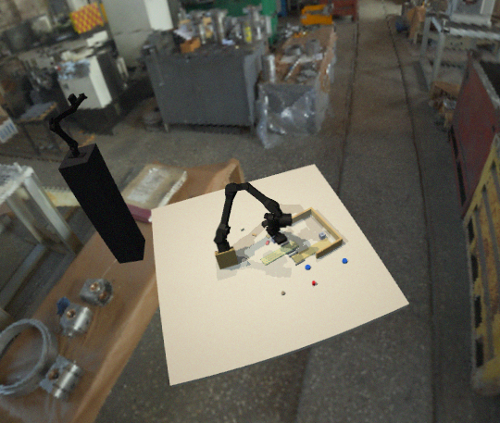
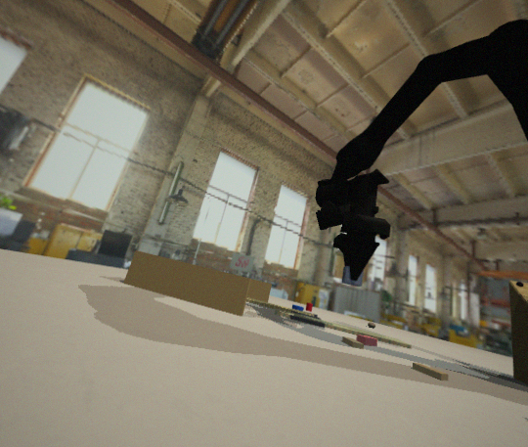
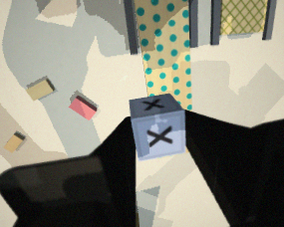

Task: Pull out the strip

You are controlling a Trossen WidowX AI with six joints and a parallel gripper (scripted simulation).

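Observation:
My gripper (image 3: 152, 117) (image 1: 279, 238) (image 2: 354, 271) is shut on the labelled cube (image 3: 156, 124) (image 2: 348, 275), a pale blue cube with black X marks. It holds the cube in the air, well above the table. Below it in the wrist view lies the yellow strip with teal dots (image 3: 165, 44) (image 1: 274, 255), between dark grey rails (image 3: 130, 24). A second strip with a green cross-hatch pattern (image 3: 244, 8) (image 1: 305, 255) lies beside it to the right, between its own rails.
A small red block (image 3: 83, 108) (image 2: 367, 339) and tan blocks (image 3: 39, 90) (image 2: 429, 371) lie on the table. A low wooden frame (image 1: 331, 245) (image 2: 189, 281) holds another pale cube (image 1: 321, 236). Blue balls (image 1: 307, 267) and a red ball (image 1: 314, 282) lie in front. The arm's base box (image 1: 225, 257) stands left.

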